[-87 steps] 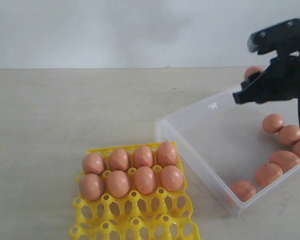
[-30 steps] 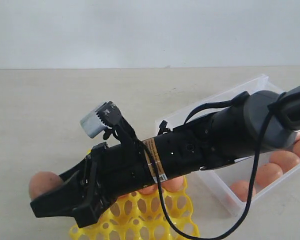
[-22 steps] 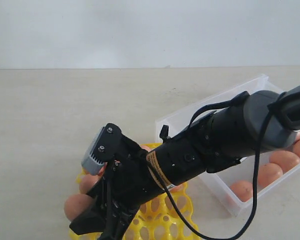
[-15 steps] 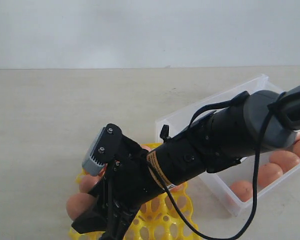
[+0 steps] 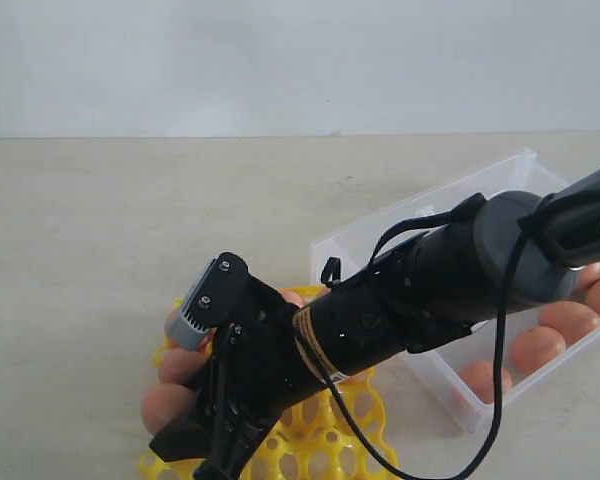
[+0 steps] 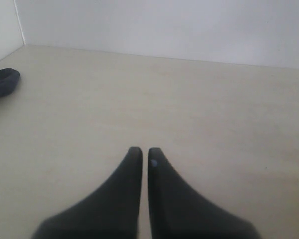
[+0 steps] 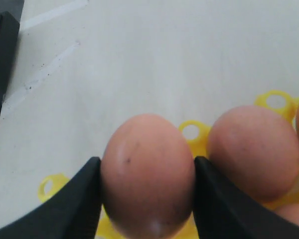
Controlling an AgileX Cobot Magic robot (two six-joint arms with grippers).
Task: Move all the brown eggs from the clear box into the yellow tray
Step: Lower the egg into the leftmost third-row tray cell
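My right gripper (image 5: 172,422) reaches across to the yellow tray (image 5: 325,440) and is shut on one brown egg (image 5: 164,407) at the tray's near left side. In the right wrist view that egg (image 7: 148,174) fills the gap between both black fingers (image 7: 74,199), just above a yellow socket ring (image 7: 191,131) and next to a seated egg (image 7: 254,152). The arm hides most of the tray's eggs. Several more brown eggs (image 5: 537,348) show in the clear box (image 5: 420,215) on the right. My left gripper (image 6: 141,152) hangs shut over bare table.
The black right forearm (image 5: 430,290) with its looping cable crosses above the near left corner of the box. A dark rounded object (image 6: 2,82) lies at the table's edge in the left wrist view. A pale wall bounds the table at the back.
The right gripper has swung right and lower with the egg, from beside the tray's left edge to over its near left sockets. In the last half second it barely shifted.
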